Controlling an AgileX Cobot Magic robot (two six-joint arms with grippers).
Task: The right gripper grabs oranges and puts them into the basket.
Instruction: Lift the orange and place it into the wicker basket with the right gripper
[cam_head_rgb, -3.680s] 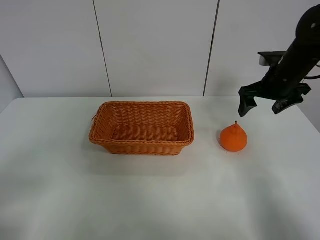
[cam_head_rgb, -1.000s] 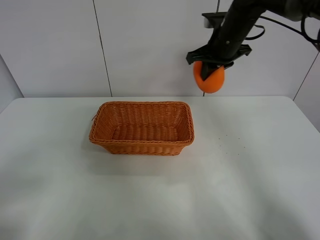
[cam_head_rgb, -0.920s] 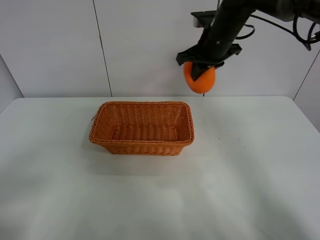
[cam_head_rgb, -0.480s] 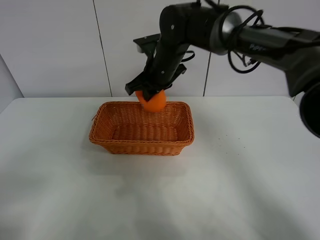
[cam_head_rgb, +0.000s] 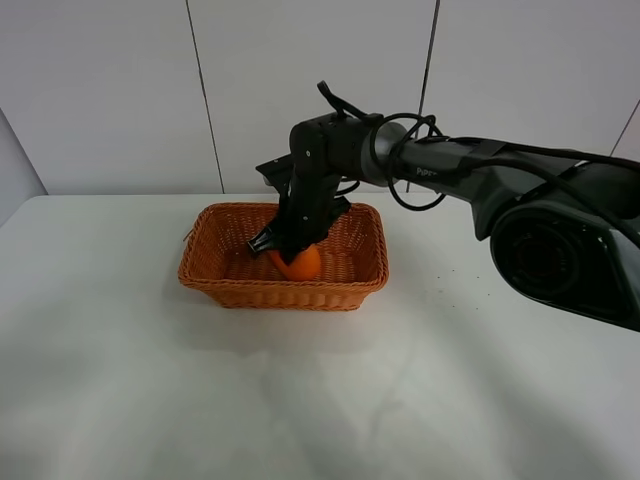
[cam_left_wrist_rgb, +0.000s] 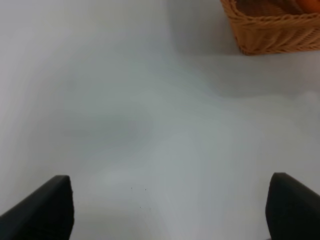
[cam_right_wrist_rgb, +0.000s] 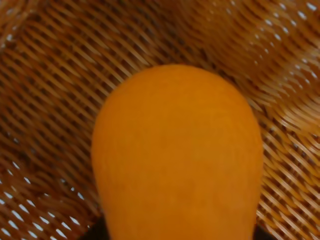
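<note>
The orange hangs low inside the wicker basket, near its middle. My right gripper reaches down into the basket from above and is shut on the orange. In the right wrist view the orange fills most of the picture, with the basket weave close behind it. I cannot tell whether the fruit touches the basket floor. My left gripper is open and empty over bare table, and a corner of the basket shows far from it.
The white table spreads around the basket. A white panelled wall stands behind it. The dark right arm stretches from the right side across to the basket.
My right gripper has carried the orange from the table at the right, leftward over the basket, and has lowered it down inside the basket.
</note>
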